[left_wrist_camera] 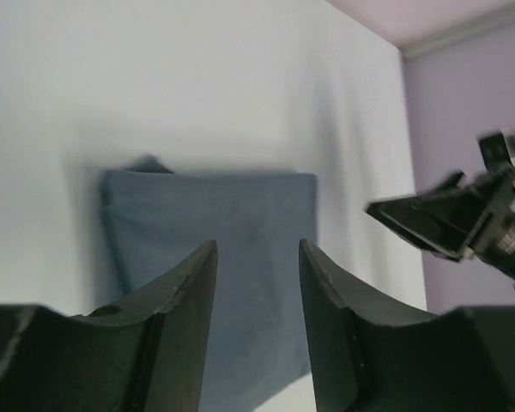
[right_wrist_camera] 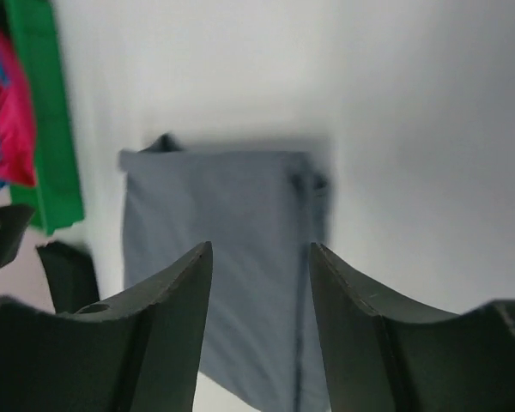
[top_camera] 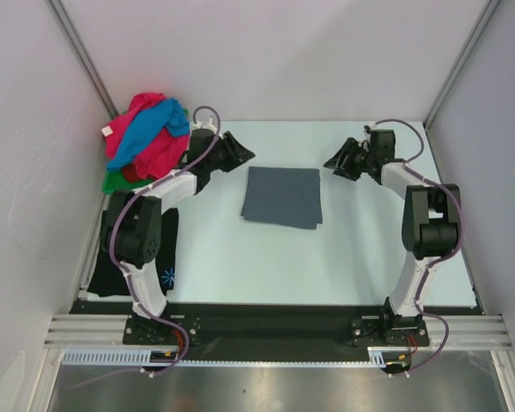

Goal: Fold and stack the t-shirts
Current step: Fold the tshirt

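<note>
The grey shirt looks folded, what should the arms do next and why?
Probably lower the left gripper onto the grey shirt's left edge and pinch it. It lies folded flat; that gripper and the right gripper hover open and empty on either side, and the black shirt by the left arm's base looks like a stacking spot.

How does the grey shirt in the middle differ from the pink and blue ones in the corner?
The grey shirt is folded flat and square; the pink and blue shirts are crumpled in a heap. The grey shirt is dull, the pink and blue shirts bright. The grey shirt lies on the table, the pink and blue shirts over a green tray. Both are soft cloth.
</note>
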### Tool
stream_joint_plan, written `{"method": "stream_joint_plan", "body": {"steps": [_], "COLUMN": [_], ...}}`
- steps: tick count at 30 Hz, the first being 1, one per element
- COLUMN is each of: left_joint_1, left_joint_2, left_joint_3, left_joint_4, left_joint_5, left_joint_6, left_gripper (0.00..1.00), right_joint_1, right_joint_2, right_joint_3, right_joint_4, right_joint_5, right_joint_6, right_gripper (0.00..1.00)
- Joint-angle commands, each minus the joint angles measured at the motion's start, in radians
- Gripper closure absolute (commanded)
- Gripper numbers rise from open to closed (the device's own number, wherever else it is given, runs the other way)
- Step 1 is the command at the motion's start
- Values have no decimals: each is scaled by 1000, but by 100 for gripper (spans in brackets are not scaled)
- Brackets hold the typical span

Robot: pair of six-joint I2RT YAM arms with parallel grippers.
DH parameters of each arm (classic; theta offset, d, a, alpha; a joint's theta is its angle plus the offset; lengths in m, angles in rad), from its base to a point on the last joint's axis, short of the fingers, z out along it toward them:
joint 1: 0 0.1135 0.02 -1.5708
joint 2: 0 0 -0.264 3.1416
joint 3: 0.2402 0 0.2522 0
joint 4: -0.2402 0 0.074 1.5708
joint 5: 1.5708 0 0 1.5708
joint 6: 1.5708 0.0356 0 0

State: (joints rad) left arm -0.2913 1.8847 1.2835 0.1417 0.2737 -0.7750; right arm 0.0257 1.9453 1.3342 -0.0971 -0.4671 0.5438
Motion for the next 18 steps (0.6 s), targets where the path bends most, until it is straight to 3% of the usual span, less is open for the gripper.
{"method": "stream_joint_plan", "body": {"steps": [1,7,9,12,18], "left_joint_1": [-68,-89,-86,-71,-3], "left_joint_2": [26,212,298,378,499], "left_joint_3": [-55,10,84,197,347], "left_joint_4": [288,404,377,296,176], "left_joint_5": [189,254,256,249,245], "left_joint_6": [-12,-122,-116,-99,-61], "left_gripper": [52,54,54,54,54], "right_joint_1": [94,138,128,103,25], "right_joint_2": [-28,180,245,343,463], "right_joint_3": [-59,-12,22,65,160], "right_joint_4": [253,511,595,678,626], "right_joint_5": [-93,-235,-263,-278,-286], "right_joint_6": [36,251,329,392,387], "right_gripper": [47,66,74,78,79]}}
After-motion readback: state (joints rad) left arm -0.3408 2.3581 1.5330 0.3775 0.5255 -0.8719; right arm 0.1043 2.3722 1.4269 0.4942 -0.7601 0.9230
